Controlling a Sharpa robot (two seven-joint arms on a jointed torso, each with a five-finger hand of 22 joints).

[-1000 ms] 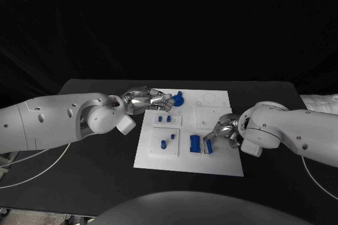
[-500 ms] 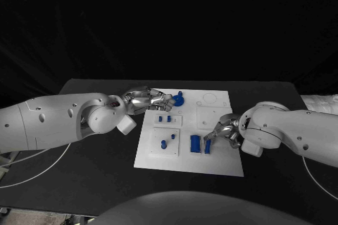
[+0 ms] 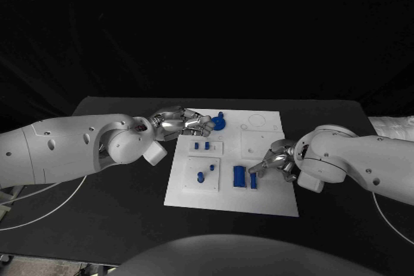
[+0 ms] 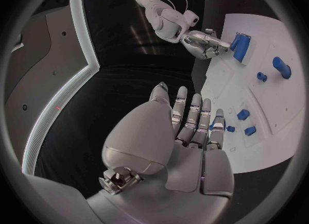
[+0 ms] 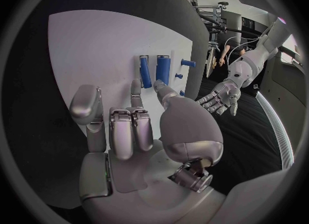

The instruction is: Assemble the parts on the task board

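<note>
The white task board [image 3: 226,195] lies in the middle of the black table. A wide blue block [image 3: 238,176] and a slim blue piece [image 3: 253,179] lie side by side near its right edge. My right hand [image 3: 273,159] hovers just right of them, a fingertip [image 3: 258,167] close over the slim piece, holding it by its far end. The right wrist view shows the same block [image 5: 162,68] and slim piece [image 5: 144,71] beyond the outstretched finger and thumb. My left hand [image 3: 181,124] sits at the board's far left corner beside a round blue part [image 3: 218,123], fingers straight and empty [image 4: 190,126].
Two small blue pieces [image 3: 201,146] stand in a raised white plate on the board's left, and two more [image 3: 205,172] in the plate below it. The board's far right has bare round and square recesses [image 3: 257,123]. Black table surrounds the board.
My right hand has barely moved beside the slim blue piece. The left hand has not moved.
</note>
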